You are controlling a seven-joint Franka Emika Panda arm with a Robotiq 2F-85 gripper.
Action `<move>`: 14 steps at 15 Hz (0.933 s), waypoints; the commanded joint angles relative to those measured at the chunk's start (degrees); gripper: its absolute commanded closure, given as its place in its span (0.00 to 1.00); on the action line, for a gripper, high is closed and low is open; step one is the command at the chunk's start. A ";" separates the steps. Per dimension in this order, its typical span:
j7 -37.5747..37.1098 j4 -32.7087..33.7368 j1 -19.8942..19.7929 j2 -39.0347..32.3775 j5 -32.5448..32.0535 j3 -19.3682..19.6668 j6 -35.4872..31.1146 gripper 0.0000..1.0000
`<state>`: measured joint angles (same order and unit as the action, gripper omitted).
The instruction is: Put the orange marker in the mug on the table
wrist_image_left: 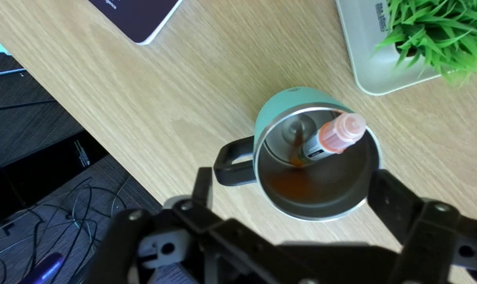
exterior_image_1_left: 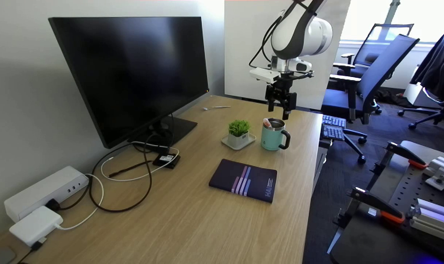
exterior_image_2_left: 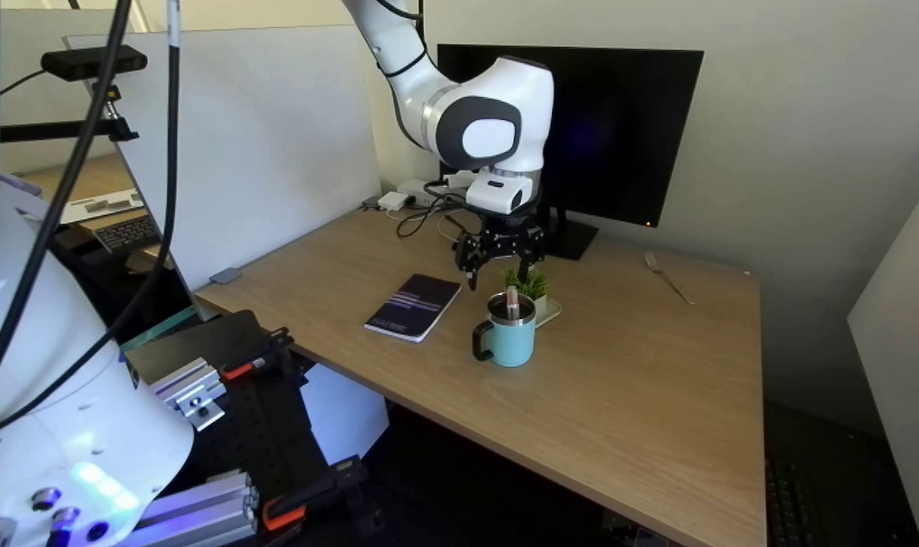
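Observation:
The teal mug (exterior_image_1_left: pixel 270 139) stands upright on the light wood table (exterior_image_1_left: pixel 222 227). It also shows in an exterior view (exterior_image_2_left: pixel 514 346) and the wrist view (wrist_image_left: pixel 295 98), with its black side handle. The orange marker (wrist_image_left: pixel 337 136) is inside the mug, leaning on the rim, its pale orange end sticking out. The marker's end also shows in both exterior views (exterior_image_1_left: pixel 267 123) (exterior_image_2_left: pixel 513 302). My gripper (exterior_image_1_left: pixel 279 111) is open and empty, just above the mug. In the wrist view its fingers (wrist_image_left: pixel 291 185) are wide apart, on either side of the mug opening.
A small white pot with a green plant (exterior_image_1_left: pixel 239 129) on a white tray (exterior_image_1_left: pixel 237 146) stands close beside the mug. A dark notebook (exterior_image_1_left: pixel 244 180) lies nearby. A fork (exterior_image_1_left: pixel 217 107), a large monitor (exterior_image_1_left: pixel 134 73), loose cables (exterior_image_1_left: pixel 148 176) and a white power strip (exterior_image_1_left: pixel 46 190) are also on the table.

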<state>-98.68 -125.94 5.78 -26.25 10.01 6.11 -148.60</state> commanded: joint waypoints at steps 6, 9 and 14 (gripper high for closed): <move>-10.09 2.29 0.51 -3.83 0.54 1.60 -3.84 0.00; -13.10 3.76 0.80 -4.79 0.18 2.19 -4.41 0.00; -17.28 7.08 2.22 -5.02 -1.45 2.59 -3.20 0.29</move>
<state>-113.22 -120.59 6.48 -30.59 9.67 7.64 -152.04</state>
